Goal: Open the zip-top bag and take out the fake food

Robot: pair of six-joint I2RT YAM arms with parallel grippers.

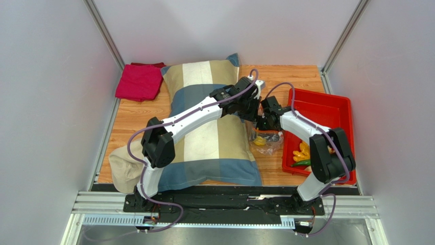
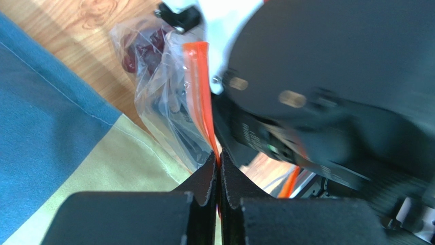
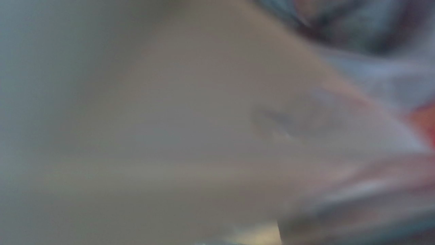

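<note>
The pillow [image 1: 212, 125] is banded in broad stripes of slate blue, tan and cream. Behind its far left corner a folded cloth [image 1: 139, 81] is crimson-pink, and at its near left corner another cloth [image 1: 122, 166] is pale beige. The table [image 1: 127, 122] beneath is orange-brown wood grain. Right of the pillow the tray [image 1: 337, 109] is bright red and holds yellow, orange and green fake food [image 1: 302, 153]. Between pillow and tray the zip-top bag [image 2: 168, 112] is clear, its zip strip [image 2: 200, 92] red-orange, with dark purple-red grapes [image 2: 131, 62] inside. The arms [image 1: 194, 115] are white and black, and their cables [image 1: 129, 144] lilac.
</note>
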